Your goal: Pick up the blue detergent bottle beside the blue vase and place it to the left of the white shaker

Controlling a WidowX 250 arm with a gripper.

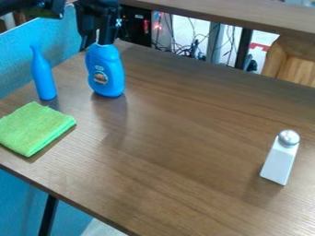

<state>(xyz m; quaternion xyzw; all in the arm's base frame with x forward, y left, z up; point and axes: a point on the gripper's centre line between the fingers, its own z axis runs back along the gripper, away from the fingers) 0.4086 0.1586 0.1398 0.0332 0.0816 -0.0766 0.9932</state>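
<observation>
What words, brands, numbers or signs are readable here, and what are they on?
No text is readable.
Wider blue bottle: its label and the small mark above it are too small to read.
Slim blue bottle, green cloth, white shaker: no print that I see.

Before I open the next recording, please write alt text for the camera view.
A black robot gripper is at the top of a rounded blue bottle on a brown table. To the picture's left are a slimmer blue bottle and a folded green cloth; at right stands a white shaker with a silver top.
</observation>
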